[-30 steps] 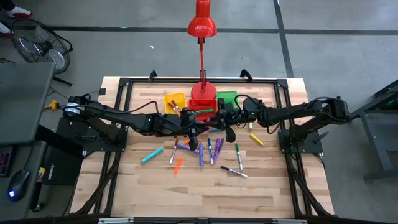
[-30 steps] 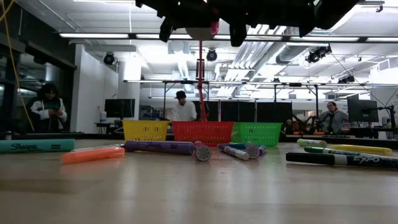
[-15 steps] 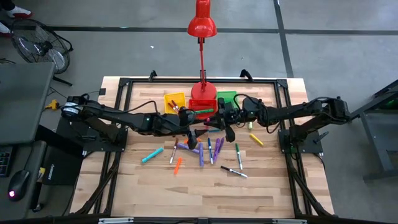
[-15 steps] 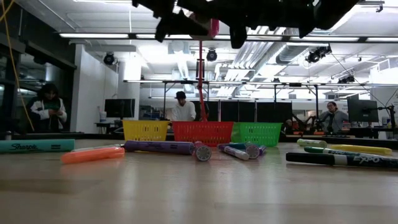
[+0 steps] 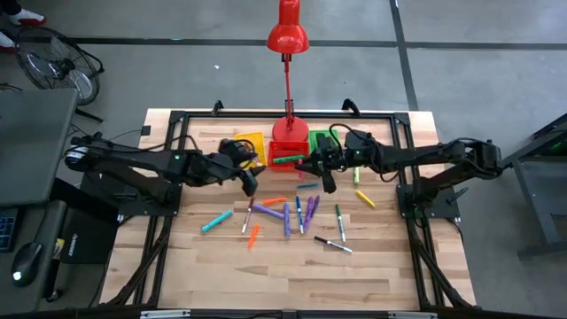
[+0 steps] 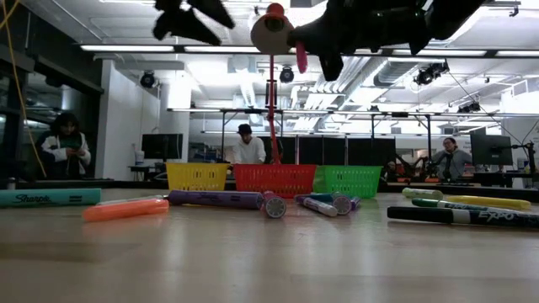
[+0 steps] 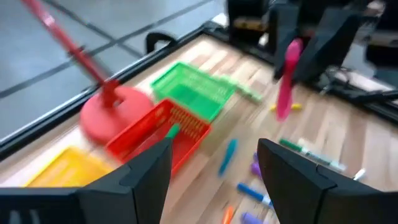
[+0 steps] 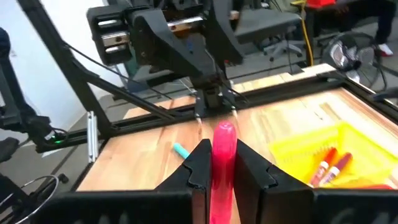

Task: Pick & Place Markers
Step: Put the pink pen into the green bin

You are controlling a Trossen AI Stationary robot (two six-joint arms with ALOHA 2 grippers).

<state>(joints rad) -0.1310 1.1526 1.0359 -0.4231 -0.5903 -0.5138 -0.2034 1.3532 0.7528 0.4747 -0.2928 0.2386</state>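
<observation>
Toward the back edge of the bench (image 5: 204, 266), just in front of the red bin (image 5: 285, 152), the right end effector (image 8: 219, 167) is closed on a pink marker (image 8: 222, 168), pinching the slim barrel between its two dark fingers with the rounded cap standing proud. The left end effector (image 7: 214, 180) stands open and empty near the yellow bin (image 5: 249, 143). A smooth, round plastic barrel held only across its width could pivot or slide in the grip, and if released from this height it may strike the rim of a bin and bounce out. The three bins are small, square and mesh-walled, set side by side, so a slightly off-centre drop could land the marker in a neighbouring bin. The two arms are close together here, so a careless swing risks a knock. Other markers (image 5: 285, 213) lie scattered mid-bench on the pale wood-grain top, free to roll if nudged.
</observation>
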